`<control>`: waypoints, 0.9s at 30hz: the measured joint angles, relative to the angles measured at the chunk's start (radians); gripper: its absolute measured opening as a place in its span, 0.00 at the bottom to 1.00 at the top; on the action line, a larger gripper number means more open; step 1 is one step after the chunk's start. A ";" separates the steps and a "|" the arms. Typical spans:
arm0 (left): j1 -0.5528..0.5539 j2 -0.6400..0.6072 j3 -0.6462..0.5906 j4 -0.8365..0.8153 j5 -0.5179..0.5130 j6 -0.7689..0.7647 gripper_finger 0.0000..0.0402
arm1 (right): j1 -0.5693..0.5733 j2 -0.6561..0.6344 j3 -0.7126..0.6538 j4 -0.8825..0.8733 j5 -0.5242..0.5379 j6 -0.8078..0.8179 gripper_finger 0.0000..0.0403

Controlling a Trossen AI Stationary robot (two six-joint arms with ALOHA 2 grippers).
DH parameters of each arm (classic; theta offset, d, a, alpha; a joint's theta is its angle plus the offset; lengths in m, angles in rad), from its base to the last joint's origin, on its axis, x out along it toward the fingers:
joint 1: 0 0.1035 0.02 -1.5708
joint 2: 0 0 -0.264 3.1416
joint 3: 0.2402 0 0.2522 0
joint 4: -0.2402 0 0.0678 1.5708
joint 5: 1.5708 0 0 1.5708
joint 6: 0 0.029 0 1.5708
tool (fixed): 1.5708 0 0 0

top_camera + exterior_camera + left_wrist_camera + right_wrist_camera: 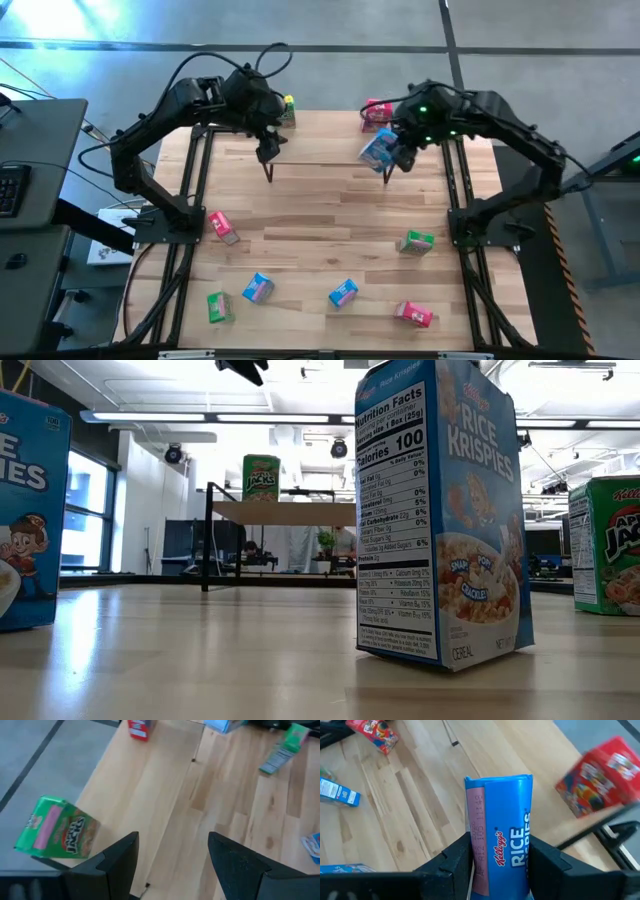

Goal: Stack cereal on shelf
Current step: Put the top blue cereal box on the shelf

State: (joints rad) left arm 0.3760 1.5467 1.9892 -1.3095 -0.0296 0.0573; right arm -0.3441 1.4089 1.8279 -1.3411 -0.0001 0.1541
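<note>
The shelf [320, 140] stands along the table's far edge. A green cereal box [287, 108] sits on its left end and a red one [376, 110] on its right end. My right gripper [392, 158] is shut on a blue Rice Krispies box [378, 150], held above the shelf's right part, close to the red box [600, 777]. My left gripper [268, 150] hovers open and empty over the shelf's left part, beside the green box [55, 827]. My right gripper pinches the blue box between its two fingers, one on each broad face, beside a narrow printed face [476, 855]. The fingers slant down toward the table's far side. The box is lifted clear of shelf and table and sticks out beyond the fingertips.
Several loose boxes lie on the near half of the table: red [222, 226], green [416, 242], blue [257, 288], blue [343, 292], green [219, 306], red [413, 314]. Bare wood lies between them and the shelf. Black frame rails [190, 200] run along both sides.
</note>
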 joint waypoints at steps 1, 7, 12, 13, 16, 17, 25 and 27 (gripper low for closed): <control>-0.009 0.000 0.000 0.000 0.000 0.006 0.57 | 0.007 0.018 0.012 0.000 -0.005 -0.006 0.37; -0.082 0.000 0.000 -0.002 0.001 0.084 0.57 | 0.056 0.111 0.075 -0.001 -0.037 -0.077 0.37; -0.138 0.000 0.000 -0.002 0.002 0.086 0.57 | 0.100 0.167 0.115 0.001 -0.037 -0.140 0.37; -0.149 0.000 0.000 -0.001 0.002 0.080 0.57 | 0.108 0.176 0.121 0.001 -0.037 -0.155 0.37; -0.179 0.000 0.000 -0.001 0.002 0.024 0.57 | 0.130 0.199 0.129 0.000 -0.037 -0.197 0.37; -0.187 0.000 0.000 0.000 0.002 0.002 0.57 | 0.137 0.204 0.130 0.002 -0.037 -0.210 0.37; -0.246 0.000 0.000 0.018 -0.002 -0.106 0.57 | 0.190 0.235 0.129 0.031 -0.037 -0.295 0.37; -0.256 0.000 0.000 0.032 -0.002 -0.119 0.57 | 0.200 0.236 0.129 0.041 -0.037 -0.311 0.37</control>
State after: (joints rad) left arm 0.1204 1.5467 1.9892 -1.2770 -0.0317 -0.0621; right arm -0.1445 1.6452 1.9572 -1.3000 -0.0376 -0.1565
